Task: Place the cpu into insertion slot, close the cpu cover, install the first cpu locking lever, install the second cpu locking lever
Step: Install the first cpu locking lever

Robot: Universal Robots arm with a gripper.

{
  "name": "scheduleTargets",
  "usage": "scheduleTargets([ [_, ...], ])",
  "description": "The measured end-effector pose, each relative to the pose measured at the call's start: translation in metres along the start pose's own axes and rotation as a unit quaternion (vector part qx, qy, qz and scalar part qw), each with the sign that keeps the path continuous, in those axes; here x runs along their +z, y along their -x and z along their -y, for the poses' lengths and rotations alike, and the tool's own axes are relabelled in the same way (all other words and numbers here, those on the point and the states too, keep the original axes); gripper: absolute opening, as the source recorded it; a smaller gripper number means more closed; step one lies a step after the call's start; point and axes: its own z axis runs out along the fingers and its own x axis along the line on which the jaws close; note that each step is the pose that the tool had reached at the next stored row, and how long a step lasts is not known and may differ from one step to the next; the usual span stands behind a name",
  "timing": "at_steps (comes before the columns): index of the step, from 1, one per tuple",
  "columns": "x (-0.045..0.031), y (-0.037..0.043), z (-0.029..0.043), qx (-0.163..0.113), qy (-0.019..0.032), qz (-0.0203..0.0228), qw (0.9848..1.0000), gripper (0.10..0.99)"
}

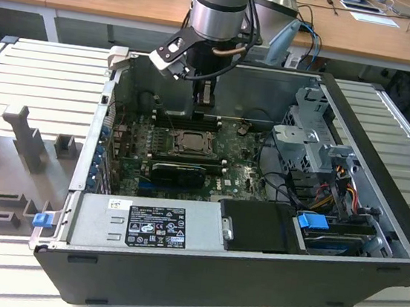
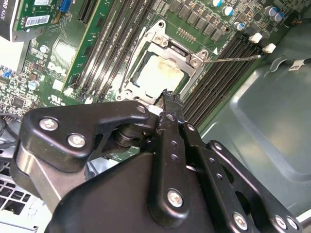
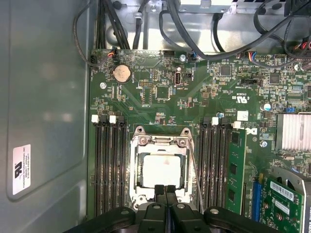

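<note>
Lying open on a ribbed metal counter, a black computer case takes up most of the exterior view, its open side facing up. The robot arm comes down from above into the far half of the case. Beneath it lies the green circuit board, with rows of dark memory slots on both sides of the socket. A grey power supply box sits along the near wall of the case, and a long black card lies between it and the socket.

The claw hangs over one edge of the socket. In both wrist views its two black fingers are pressed together, with no gap at the tips and nothing held between them. Whether the tips touch the socket frame I cannot tell.

The cover lies flat on the socket, a silvery frame around an open window. The chip sits in the socket under that frame, its pale metal top showing through the window. A thin wire lever reaches from one corner of the socket out over the memory slots.
</note>
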Motion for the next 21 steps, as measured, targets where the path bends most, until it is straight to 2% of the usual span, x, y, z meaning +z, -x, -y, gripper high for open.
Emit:
scheduleTargets([
  [4,-0.0011,-0.0001,0.0000,-0.007,-0.0001,-0.0002,1.0000,0.106],
  [6,-0.0013,0.0000,0.0000,-0.026,-0.0008,0.0002,0.9996,0.106],
  [8,-0.0013,0.0000,0.0000,-0.046,-0.0015,0.0004,0.9990,0.106],
  [11,-0.0010,-0.0001,0.0000,-0.078,-0.0026,0.0007,0.9969,0.106],
  [12,-0.0009,0.0000,0.0000,-0.088,-0.0029,0.0008,0.9961,0.106],
  [14,-0.0006,0.0000,0.0000,-0.118,-0.0039,0.0010,0.9930,0.106],
  [15,-0.0005,0.0000,0.0000,-0.133,-0.0044,0.0011,0.9911,0.106],
  [16,-0.0002,0.0000,0.0000,-0.151,-0.0049,0.0013,0.9885,0.106],
  [17,0.0002,0.0000,0.0000,-0.160,-0.0052,0.0013,0.9871,0.106],
  [21,0.0027,0.0001,-0.0001,-0.183,-0.0060,0.0016,0.9830,0.106],
])
